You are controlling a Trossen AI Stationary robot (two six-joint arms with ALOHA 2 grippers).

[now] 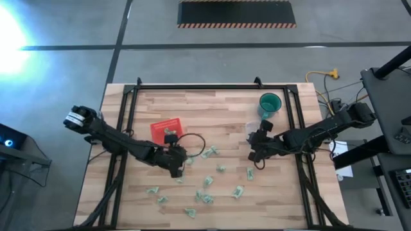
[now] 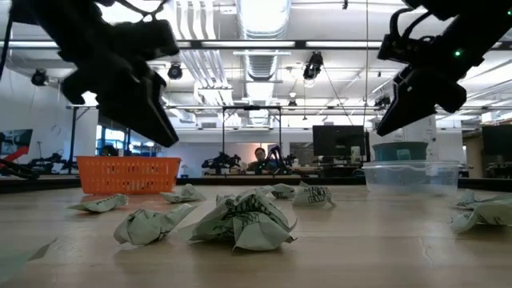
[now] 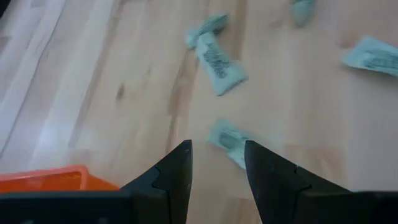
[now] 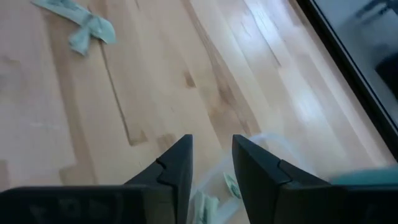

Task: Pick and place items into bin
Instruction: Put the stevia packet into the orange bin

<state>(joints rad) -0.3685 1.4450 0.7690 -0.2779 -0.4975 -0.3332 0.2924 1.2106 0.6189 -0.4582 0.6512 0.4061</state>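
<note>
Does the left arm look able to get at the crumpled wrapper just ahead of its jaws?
Probably yes: the left gripper hangs with jaws apart above the pale green-and-white crumpled wrapper on the bare wooden table, nothing between them.

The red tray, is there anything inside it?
Yes. From above, one small green-and-white wrapper lies inside the red tray, near its lower edge. The rest of the tray floor looks bare. In the low view its orange mesh wall hides the inside.

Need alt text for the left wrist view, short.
The left gripper, fingers open and empty, hovers over a wooden table above a crumpled green-and-white wrapper. More wrappers lie beyond, and an orange tray corner shows beside it.
</note>
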